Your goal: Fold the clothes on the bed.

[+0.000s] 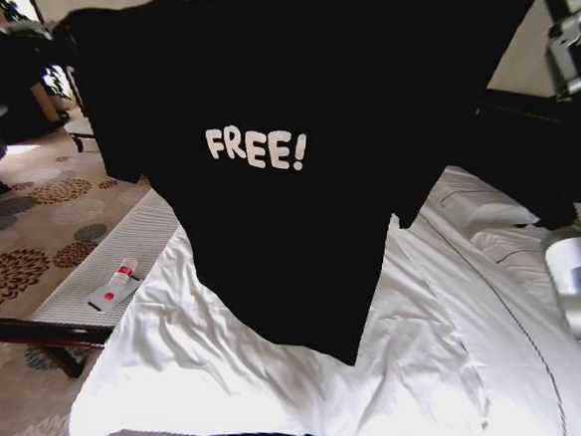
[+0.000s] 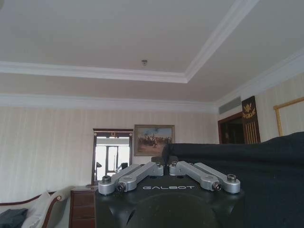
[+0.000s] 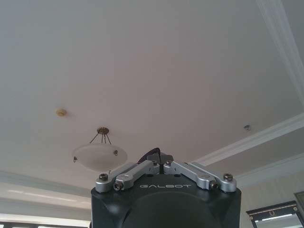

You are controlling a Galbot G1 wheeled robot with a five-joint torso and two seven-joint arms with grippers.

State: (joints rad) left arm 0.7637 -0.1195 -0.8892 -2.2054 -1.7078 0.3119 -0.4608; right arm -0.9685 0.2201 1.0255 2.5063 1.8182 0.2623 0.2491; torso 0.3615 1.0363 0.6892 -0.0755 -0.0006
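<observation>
1. The bed is seen in the head view, spread with a rumpled white sheet and a duvet, with pillows lying toward the right.
2. The clothes, one black short-sleeved T-shirt, are held up in the air above the bed. The shirt hangs spread out facing the head camera, with white "FREE!" lettering on the chest; its lower hem dangles just above the sheet, skewed lower to the right. Much of the room and the far part of the bed is blocked from the head view by the shirt.
3. A bench with a white ribbed cushion and a dark frame stands beside the bed on the left, on a floral carpet. A small white-and-red tube lies on this surface.
4. In the left wrist view, the left claw is pointed upward, its fingers pressed together on a fold of the black shirt, which stretches away beside it. A framed painting is seen on the striped wall behind.
5. In the right wrist view, the right claw is pointed at the ceiling near a ceiling lamp, its fingers closed on a small pinch of dark fabric.
</observation>
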